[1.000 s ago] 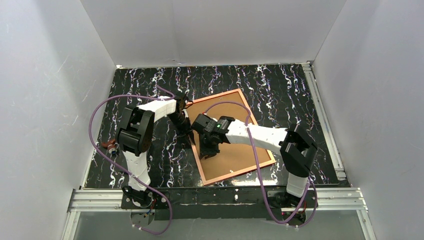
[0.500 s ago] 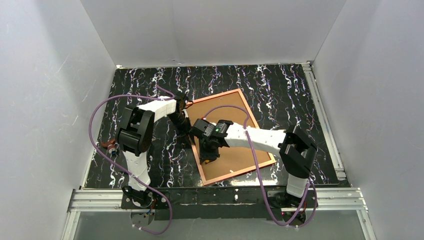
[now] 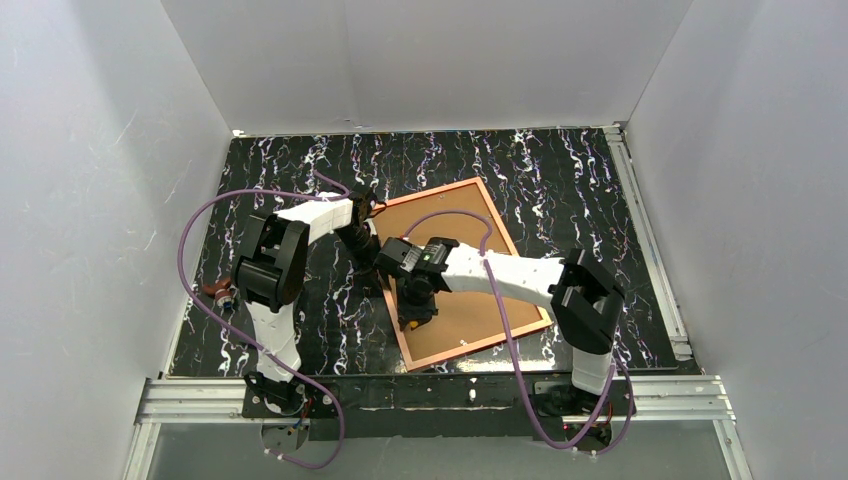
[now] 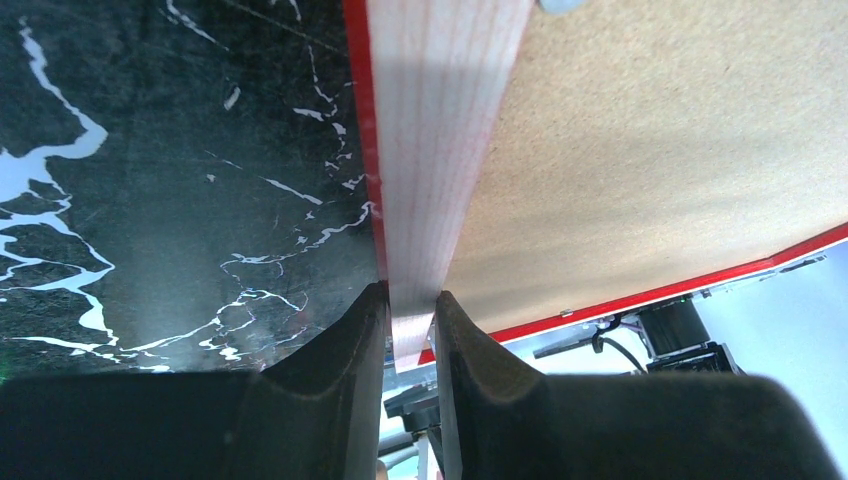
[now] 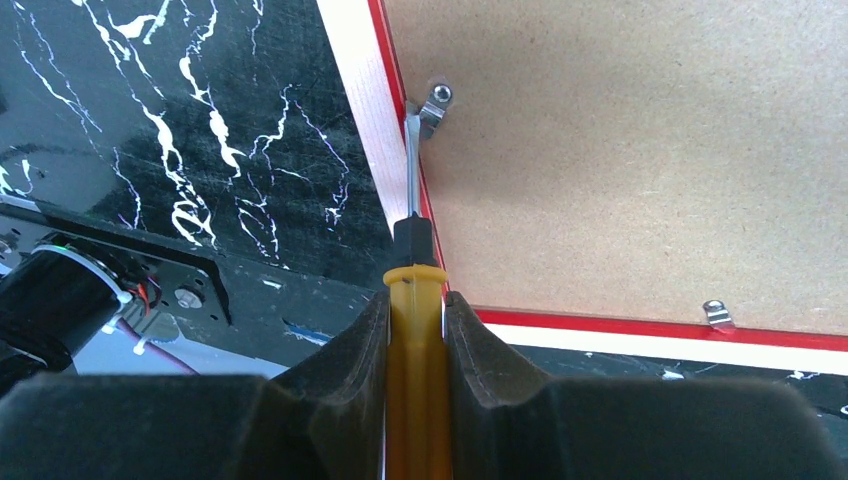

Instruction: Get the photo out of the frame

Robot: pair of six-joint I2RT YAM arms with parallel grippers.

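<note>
Top external view: frame [image 3: 470, 348] lies face down just 3 o'clock of the table [image 3: 300, 180] centre, with the photo [image 3: 462, 318] inside, brown back up. Left gripper [image 4: 410, 310] is clamped on the 9 o'clock rim. Right gripper [image 5: 416, 305] is closed round a screwdriver [image 5: 414, 250], tip at a clip [image 5: 432, 105]. The board looks stiff, light and thin, probably best lifted by an edge once the clips turn aside. No readable writing.

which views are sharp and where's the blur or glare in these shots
Left wrist: the left pincer is dark and soft-edged up close; the frame rim and the back of the photo look sharper. Right wrist: the screwdriver shaft and the metal clip are crisp, with a glint on the clip. Top external: even light, tool too small to resolve.
</note>
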